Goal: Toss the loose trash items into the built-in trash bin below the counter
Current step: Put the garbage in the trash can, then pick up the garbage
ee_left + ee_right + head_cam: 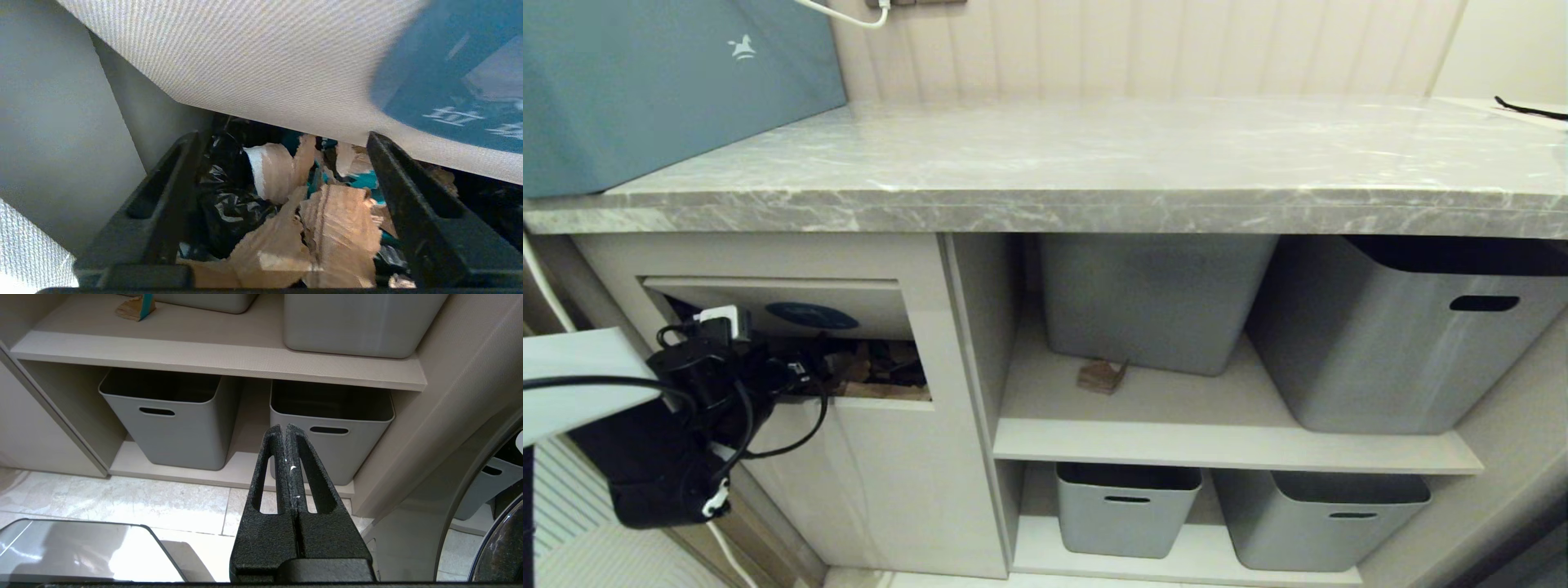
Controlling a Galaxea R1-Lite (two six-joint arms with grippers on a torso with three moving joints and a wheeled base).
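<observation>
The left gripper [286, 204], fingers wide and empty, reaches into the built-in trash bin [792, 314] over torn cardboard [335, 228] and black liner [224, 204]. One scrap [1102, 376] lies on the shelf [1225, 425] near a grey tub [1152, 298]. The right gripper [286, 430] is closed.

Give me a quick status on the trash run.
Left claw open inside bin flap, nothing held. Right claw shut, parked low. One cardboard scrap on upper shelf. Nothing blocking it.

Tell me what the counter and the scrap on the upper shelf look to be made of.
Counter: grey stone or a marble-look slab, white veins, glossy reflections. Scrap: torn brown cardboard, matte, with a teal-blue patch in the right wrist view.
</observation>
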